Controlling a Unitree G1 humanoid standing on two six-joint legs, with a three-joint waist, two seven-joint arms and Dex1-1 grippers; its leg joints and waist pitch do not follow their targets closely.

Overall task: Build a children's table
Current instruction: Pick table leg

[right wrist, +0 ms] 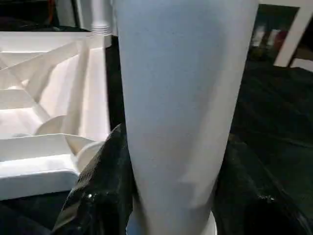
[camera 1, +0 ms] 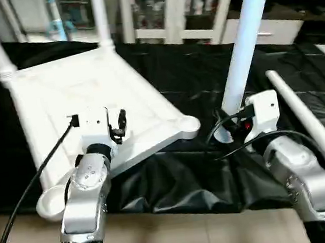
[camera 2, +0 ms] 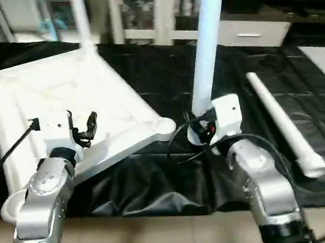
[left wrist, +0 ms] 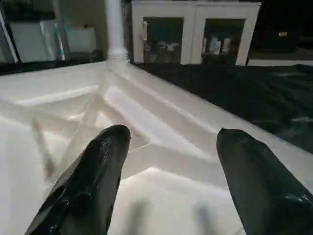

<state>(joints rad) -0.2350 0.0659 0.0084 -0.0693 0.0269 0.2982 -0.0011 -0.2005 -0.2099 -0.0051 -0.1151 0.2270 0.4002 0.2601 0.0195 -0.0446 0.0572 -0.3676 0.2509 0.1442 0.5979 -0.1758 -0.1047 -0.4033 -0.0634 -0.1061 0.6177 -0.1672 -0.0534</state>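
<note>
Right wrist view: right pincer (right wrist: pixel 171 196) clamped an upright leg (right wrist: pixel 181 98) beside the upturned table's (camera 1: pixel 119 103) empty socket (camera 1: pixel 187 124), presumably for threading; left pincer (left wrist: pixel 171 181) gaped, empty, above its ribs.

I see the white tabletop (camera 1: pixel 89 100) lying upside down on the bench, ribs up, with two legs (camera 1: pixel 100 17) standing in its far corners. My right gripper (camera 2: pixel 201 130) holds a third leg (camera 1: pixel 247 41) upright just beside its near corner socket (camera 1: pixel 187 124). The fourth leg (camera 1: pixel 309 119) lies flat to the right.
</note>
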